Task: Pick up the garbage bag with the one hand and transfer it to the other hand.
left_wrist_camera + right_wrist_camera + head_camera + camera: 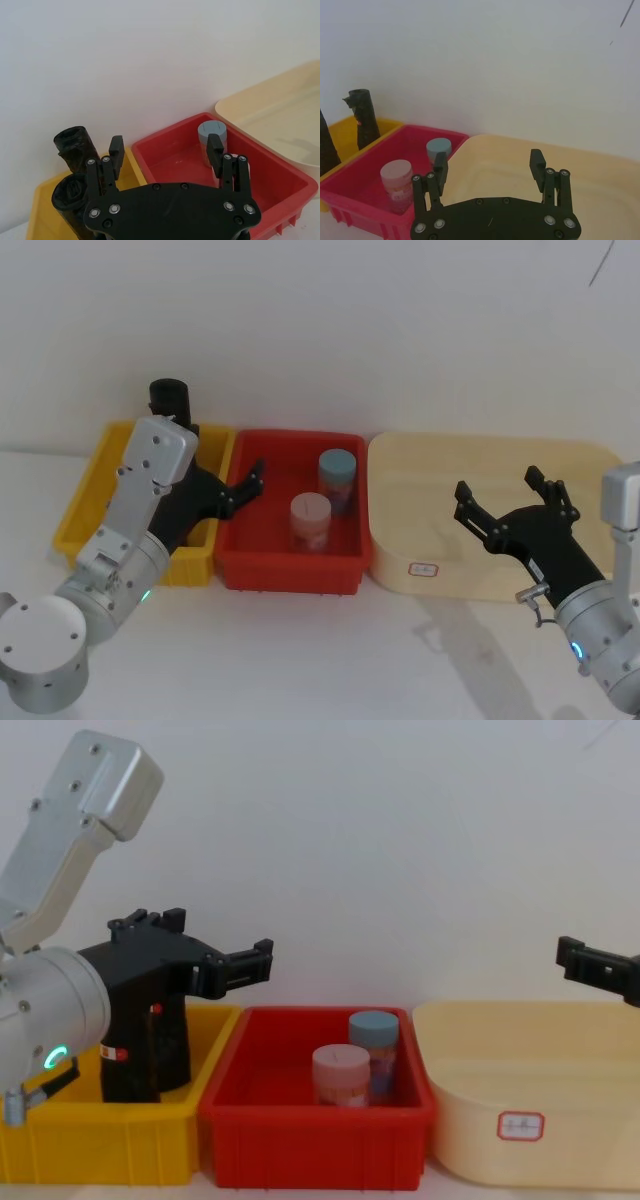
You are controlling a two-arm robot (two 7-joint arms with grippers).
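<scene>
Two garbage bag rolls stand upright in the yellow bin [83,483]; both are black, crinkly and alike. The back one [171,398] [74,143] [363,118] stands near the wall. The nearer one [69,198] [146,1052] has a small red label. My left gripper [241,489] [166,147] [250,964], on the green-ringed arm, hovers open and holds nothing. It is above the edge between the yellow and red bins, just right of the rolls. My right gripper [499,486] [488,160] [582,960], on the blue-ringed arm, hangs open and empty over the beige tray [500,453].
A red bin [290,571] sits between the yellow bin and the tray. It holds a blue-lidded jar [337,478] and a pink-lidded jar [309,520]. A white wall runs close behind all three containers. White tabletop lies in front of them.
</scene>
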